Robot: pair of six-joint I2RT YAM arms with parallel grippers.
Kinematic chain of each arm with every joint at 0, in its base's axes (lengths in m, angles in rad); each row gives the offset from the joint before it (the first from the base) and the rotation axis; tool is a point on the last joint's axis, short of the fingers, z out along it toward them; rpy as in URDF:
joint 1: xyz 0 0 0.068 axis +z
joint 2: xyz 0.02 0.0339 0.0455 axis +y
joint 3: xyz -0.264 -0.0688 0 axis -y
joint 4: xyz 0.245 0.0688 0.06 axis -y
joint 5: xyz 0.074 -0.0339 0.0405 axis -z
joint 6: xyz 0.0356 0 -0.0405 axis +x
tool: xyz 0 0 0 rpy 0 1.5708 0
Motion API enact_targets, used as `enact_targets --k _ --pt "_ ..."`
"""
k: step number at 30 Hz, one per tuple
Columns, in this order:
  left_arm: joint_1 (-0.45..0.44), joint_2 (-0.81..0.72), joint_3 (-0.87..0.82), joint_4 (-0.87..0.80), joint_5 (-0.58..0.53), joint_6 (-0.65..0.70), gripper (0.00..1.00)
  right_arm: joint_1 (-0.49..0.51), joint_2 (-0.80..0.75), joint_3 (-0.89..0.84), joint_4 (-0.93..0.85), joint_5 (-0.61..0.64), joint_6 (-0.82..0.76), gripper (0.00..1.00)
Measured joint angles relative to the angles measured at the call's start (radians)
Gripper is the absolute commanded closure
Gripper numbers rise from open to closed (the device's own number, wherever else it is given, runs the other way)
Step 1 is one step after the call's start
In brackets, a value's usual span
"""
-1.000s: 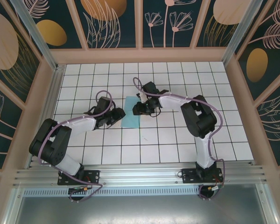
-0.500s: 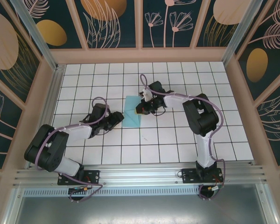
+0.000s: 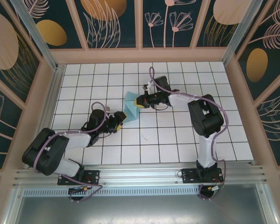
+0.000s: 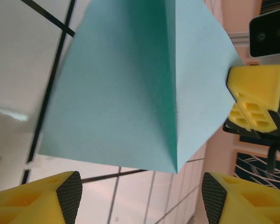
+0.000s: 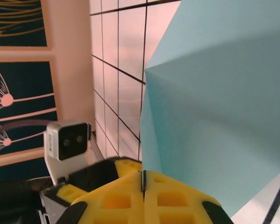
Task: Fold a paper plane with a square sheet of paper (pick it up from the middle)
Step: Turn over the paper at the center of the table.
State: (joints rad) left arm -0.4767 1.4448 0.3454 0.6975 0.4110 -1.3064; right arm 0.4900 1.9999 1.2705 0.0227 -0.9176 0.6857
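Paper [image 4: 130, 93] turquoise, folded (1 sharp crease).

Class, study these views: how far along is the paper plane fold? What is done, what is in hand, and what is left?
Done: the square sheet of paper shows a crease and stands tented. In hand: the right claw is shut on its edge; the left claw is open near it, holding nothing. Left: no pointed dart shape yet.

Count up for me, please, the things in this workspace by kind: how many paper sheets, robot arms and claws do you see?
Turquoise paper sheet: 1
Robot arms: 2 (left arm, right arm)
Claws: 2 (left claw, right claw)
Total: 5
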Motion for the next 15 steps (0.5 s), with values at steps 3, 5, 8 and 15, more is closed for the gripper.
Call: enact_targets --k 3,5,8,15 --pt "-0.033 0.013 -0.048 0.147 -0.021 -0.109 0.26 0.000 -0.002 -0.011 0.042 0.001 0.062 0.95" --pt "-0.055 0.033 -0.061 0.222 -0.046 -0.169 0.25 0.000 -0.002 -0.023 0.069 0.001 0.101 0.95" --pt "-0.093 0.076 -0.059 0.317 -0.090 -0.249 0.28 0.000 -0.009 -0.048 0.111 0.000 0.166 0.95" --pt "-0.127 0.179 -0.057 0.454 -0.175 -0.384 0.33 0.000 -0.031 -0.076 0.183 0.000 0.267 0.95"
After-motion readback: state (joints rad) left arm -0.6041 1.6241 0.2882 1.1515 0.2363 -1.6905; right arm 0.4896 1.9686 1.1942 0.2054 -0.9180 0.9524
